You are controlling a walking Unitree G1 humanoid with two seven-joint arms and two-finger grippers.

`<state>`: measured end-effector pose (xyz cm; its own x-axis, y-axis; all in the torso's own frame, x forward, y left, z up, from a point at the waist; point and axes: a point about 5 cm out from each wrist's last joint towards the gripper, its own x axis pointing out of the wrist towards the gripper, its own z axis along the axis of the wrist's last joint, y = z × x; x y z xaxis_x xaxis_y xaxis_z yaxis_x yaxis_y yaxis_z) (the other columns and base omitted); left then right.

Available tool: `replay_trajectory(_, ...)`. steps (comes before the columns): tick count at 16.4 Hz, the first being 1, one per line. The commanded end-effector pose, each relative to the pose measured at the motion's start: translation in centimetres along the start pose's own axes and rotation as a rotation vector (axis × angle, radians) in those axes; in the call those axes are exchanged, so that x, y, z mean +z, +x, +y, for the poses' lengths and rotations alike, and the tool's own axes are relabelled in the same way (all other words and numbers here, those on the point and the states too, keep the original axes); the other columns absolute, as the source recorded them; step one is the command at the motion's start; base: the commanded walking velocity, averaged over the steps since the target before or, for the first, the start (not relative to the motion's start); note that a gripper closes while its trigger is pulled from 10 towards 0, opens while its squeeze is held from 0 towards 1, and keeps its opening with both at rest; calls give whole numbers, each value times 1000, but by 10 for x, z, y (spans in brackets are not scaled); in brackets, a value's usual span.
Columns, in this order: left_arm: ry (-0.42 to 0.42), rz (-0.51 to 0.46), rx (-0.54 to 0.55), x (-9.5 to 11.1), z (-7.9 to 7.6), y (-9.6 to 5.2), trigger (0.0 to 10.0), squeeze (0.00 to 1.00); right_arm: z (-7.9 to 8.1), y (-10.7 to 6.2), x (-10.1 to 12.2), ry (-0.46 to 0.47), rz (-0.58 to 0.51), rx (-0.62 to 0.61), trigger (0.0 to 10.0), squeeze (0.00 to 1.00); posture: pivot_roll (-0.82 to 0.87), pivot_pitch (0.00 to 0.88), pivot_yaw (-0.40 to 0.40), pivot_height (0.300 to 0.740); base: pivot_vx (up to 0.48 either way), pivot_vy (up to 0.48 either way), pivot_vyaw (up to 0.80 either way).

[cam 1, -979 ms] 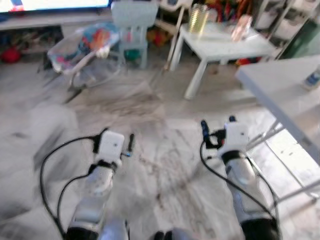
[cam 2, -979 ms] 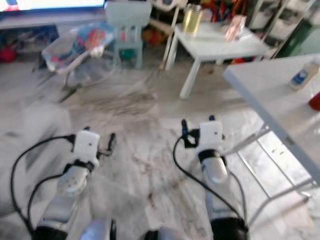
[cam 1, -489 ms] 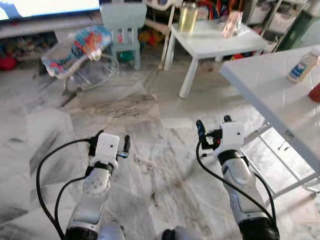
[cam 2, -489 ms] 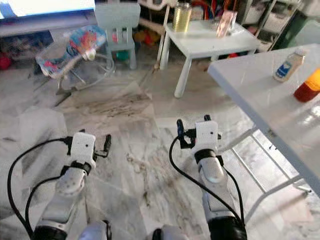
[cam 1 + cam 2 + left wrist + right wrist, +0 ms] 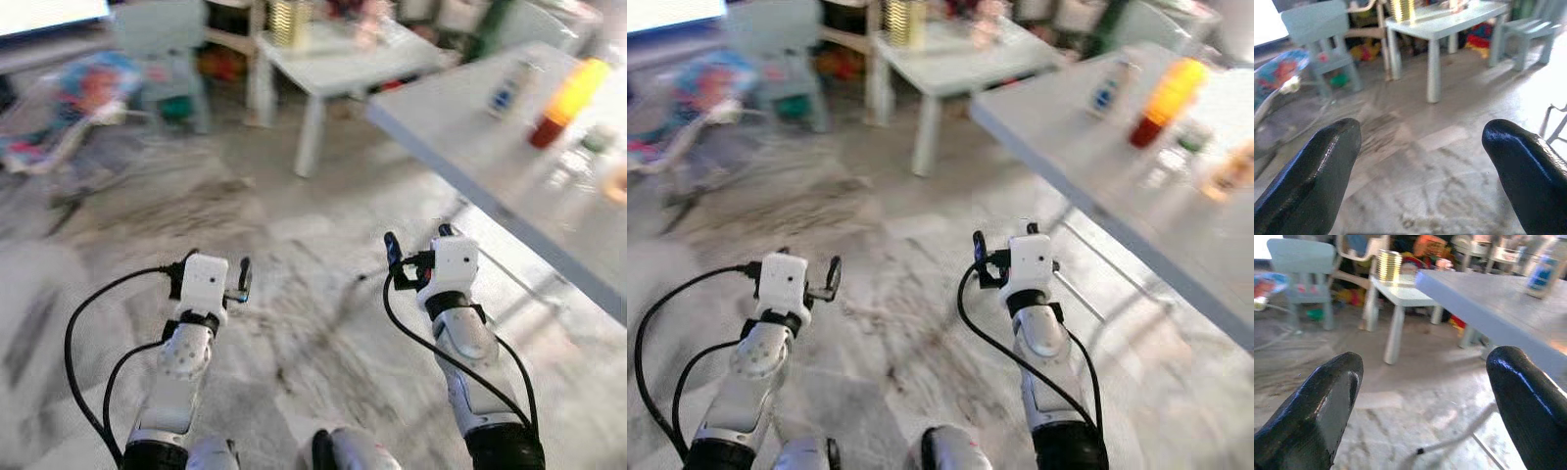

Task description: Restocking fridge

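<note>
At the far left of the marble floor (image 5: 294, 294) lies a colourful baby bouncer (image 5: 59, 108), blurred; just beside it stands a pale green child's chair (image 5: 162, 49); next comes a small white desk (image 5: 333, 59) carrying a yellowish jar (image 5: 287, 20) near its far left corner. The left gripper (image 5: 211, 266) is held high over the floor with its two black fingers (image 5: 1312, 181) spread apart and nothing between them; the left wrist view looks past them to the small desk and the child's chair. The right gripper (image 5: 419, 245) hovers over the floor near the long front edge of a large white desk (image 5: 1097, 157), its fingers (image 5: 1317, 406) likewise apart and empty. On that large desk, towards the far edge, stand a white bottle with a blue label (image 5: 1107, 90) and, to its right, an orange-topped bottle with a dark red base (image 5: 1161, 103); further right sit smaller items too blurred to name.
</note>
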<state>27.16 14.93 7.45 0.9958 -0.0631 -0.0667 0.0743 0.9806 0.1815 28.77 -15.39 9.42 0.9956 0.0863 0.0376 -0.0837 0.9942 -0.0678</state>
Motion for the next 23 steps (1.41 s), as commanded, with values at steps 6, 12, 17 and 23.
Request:
replay_trajectory(6,-27,10,-44,-1,-9,-6,10000,0,0,0,10,-23,-38,1,10000,0,62,135,-85,740,259,0,-800)
replay_trajectory(12,-34,11,-49,-3,-10,-7,10000,0,1,-1,10,-34,-41,0,10000,0,56,124,-85,740,293,0,-800)
replay_trajectory(17,-76,-24,-14,6,-7,-3,10000,0,-5,-2,15,-19,-67,-30,10000,0,53,111,-77,740,295,0,-605)
replay_trajectory(23,-74,-83,192,16,23,0,10000,0,-31,-30,20,25,-79,-164,10000,0,34,73,-50,740,171,0,0)
